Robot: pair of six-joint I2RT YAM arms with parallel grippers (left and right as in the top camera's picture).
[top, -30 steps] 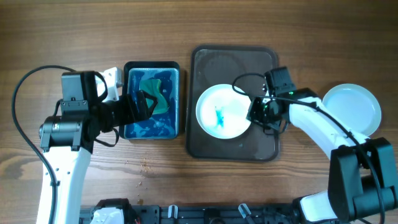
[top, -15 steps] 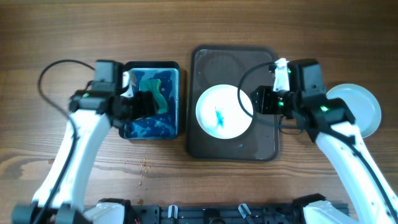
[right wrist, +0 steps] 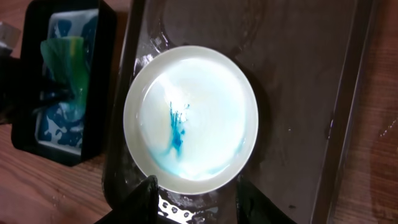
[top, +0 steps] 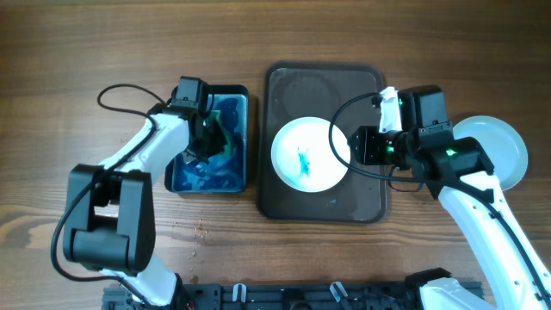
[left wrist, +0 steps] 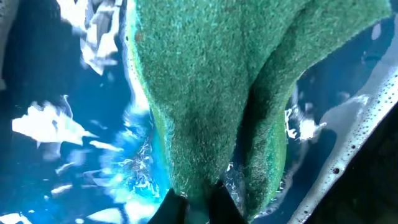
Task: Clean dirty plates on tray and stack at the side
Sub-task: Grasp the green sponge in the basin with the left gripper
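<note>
A white plate (top: 310, 155) with a turquoise smear in its middle lies on the dark brown tray (top: 323, 79). In the right wrist view that plate (right wrist: 193, 118) fills the centre. My right gripper (top: 362, 146) hovers at the plate's right edge, open, its fingertips (right wrist: 146, 199) spread wider than the near rim and nothing held. My left gripper (left wrist: 198, 205) is down in the black basin, shut on a fold of the green sponge (left wrist: 205, 81). A plain white plate (top: 487, 151) rests on the table right of the tray.
The black basin (top: 211, 192) of blue water sits just left of the tray, with the sponge (top: 225, 138) in it. The tray's lip (right wrist: 339, 112) runs close beside the plate. Bare wooden table surrounds everything.
My left arm swung in over the basin and its jaws went from wide open to shut on the sponge. The right gripper drew back from the plate's edge, then held still.
</note>
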